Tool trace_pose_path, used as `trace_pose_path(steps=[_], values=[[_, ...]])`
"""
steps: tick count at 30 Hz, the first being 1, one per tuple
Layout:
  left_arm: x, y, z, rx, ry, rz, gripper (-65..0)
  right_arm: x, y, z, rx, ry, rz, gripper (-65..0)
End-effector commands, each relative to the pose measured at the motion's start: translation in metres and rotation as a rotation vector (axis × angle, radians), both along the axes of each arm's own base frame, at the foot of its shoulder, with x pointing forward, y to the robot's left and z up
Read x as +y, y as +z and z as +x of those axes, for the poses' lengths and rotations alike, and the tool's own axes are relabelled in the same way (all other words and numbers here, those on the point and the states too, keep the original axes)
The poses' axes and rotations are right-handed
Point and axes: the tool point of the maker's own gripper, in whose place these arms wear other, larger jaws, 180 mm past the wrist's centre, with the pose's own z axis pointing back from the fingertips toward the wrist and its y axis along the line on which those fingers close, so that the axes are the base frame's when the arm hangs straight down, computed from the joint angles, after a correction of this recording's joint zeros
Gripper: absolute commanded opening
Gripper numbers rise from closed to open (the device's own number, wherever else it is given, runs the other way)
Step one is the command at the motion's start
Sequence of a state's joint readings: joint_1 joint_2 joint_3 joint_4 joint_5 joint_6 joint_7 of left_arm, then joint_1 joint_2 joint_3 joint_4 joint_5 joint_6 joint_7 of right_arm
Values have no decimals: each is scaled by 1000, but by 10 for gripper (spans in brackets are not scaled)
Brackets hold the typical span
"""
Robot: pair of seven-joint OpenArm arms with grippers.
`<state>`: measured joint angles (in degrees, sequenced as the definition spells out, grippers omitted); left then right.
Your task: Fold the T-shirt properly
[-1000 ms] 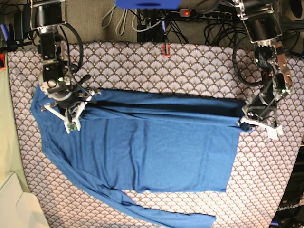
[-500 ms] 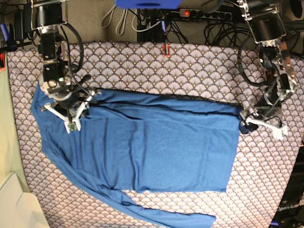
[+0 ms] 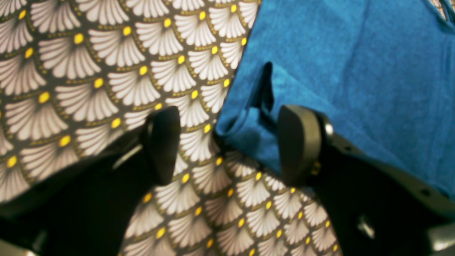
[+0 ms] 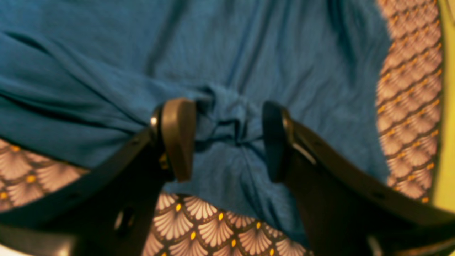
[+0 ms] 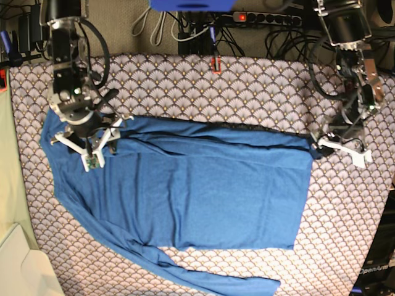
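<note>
**A:** While the shirt [image 5: 197,191] lies spread over the middle of the worktop [image 5: 247,86], how far along would you say you are?

**B:** Early, I judge. One long fold runs along the far edge of the body, where a strip is doubled over. The near sleeve trails loose toward the near edge, and the other shoulder hangs by the left edge as the base view shows it. Sleeves and cross-folds are all left to do.

**A:** And your end effectors?

**B:** My left end effector [image 3: 227,145] is wide open and grips nothing. It straddles the hem corner near the worktop's right edge; one finger [image 3: 298,142] sits over the cloth, the other over bare pattern. My right end effector [image 4: 227,138] is open too, with a puckered bunch of fabric between the fingers. The wrist view shows gaps either side, so I read it as not clamped.

**A:** How does the shirt look?

**B:** Plain blue, soft knit, no print. Mostly flat across the body, with creases near my right end effector and a slight curl at the hem corner.
</note>
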<state>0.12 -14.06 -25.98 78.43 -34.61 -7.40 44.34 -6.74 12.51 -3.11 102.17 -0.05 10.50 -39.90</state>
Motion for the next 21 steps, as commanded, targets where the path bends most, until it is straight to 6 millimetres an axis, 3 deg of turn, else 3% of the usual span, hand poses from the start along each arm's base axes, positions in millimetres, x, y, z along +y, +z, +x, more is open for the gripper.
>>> trace_pose_path(steps=[1, 4, 11, 21], values=[[2, 8, 7, -29, -1, -2, -231, -1, 15, 5, -52, 4, -2, -335], [2, -8, 3, 10, 11, -26, -231, 3, 19, -3, -60, 13, -1, -335], [-9, -13, 9, 12, 14, -61, -231, 2, 11, -15, -32, 11, -1, -335], [-39, -6, 28, -4, -72, -59, -231, -43, 13, -21, -35, -105, -30, -335]])
